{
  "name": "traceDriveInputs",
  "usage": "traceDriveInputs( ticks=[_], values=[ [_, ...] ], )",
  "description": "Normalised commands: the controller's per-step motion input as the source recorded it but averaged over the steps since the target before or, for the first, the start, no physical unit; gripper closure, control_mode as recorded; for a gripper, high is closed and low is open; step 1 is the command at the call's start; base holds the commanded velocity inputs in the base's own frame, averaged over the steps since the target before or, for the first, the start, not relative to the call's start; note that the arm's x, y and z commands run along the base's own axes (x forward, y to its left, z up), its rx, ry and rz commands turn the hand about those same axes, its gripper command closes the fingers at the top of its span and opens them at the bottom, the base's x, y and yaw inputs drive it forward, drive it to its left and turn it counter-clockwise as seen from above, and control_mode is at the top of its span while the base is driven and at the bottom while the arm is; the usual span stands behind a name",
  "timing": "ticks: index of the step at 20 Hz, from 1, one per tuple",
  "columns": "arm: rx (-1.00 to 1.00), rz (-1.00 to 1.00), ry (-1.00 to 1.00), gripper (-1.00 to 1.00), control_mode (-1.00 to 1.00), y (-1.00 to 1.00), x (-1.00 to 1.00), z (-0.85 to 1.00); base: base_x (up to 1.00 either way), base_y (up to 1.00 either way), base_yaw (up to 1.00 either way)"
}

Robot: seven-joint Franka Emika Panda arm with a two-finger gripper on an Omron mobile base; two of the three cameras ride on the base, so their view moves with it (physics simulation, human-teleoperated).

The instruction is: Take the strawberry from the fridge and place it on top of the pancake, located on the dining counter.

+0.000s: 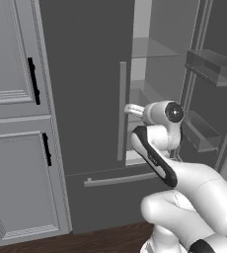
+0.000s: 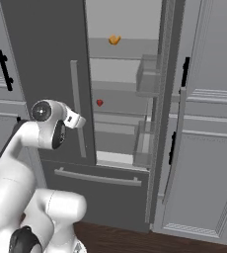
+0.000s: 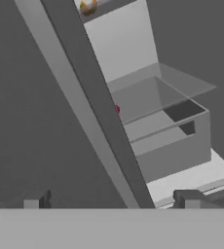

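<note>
End effector (image 3: 111, 198) released, empty, before closed left door edge; strawberry (image 2: 99, 103) on fridge (image 2: 46, 54) glass shelf, open room around it.

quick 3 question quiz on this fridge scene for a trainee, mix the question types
1. True or false: the right door of the fridge stands open.
2. The strawberry lies: A) on the shelf below the orange-brown lump, B) in the bottom drawer, C) in the gripper.
3. Fill in: the gripper's jaws are ____.

Key: 1 true. 2 A. 3 open, holding nothing.
</note>
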Motion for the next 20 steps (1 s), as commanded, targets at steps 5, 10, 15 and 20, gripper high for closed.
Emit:
traceDriveInputs(
  ticks=[5, 10, 15, 20],
  values=[
    [-0.05, 0.01, 0.03, -1.00, -1.00, 0.18, 0.05, 0.33, 0.00, 0.00, 0.00],
    [-0.07, 0.08, 0.03, -1.00, -1.00, 0.06, 0.36, 0.27, 0.00, 0.00, 0.00],
    [0.00, 0.18, 0.00, -1.00, -1.00, 0.00, 0.61, 0.00, 0.00, 0.00, 0.00],
    [-0.05, 0.09, 0.00, -1.00, -1.00, 0.03, 0.28, 0.08, 0.00, 0.00, 0.00]
  ],
)
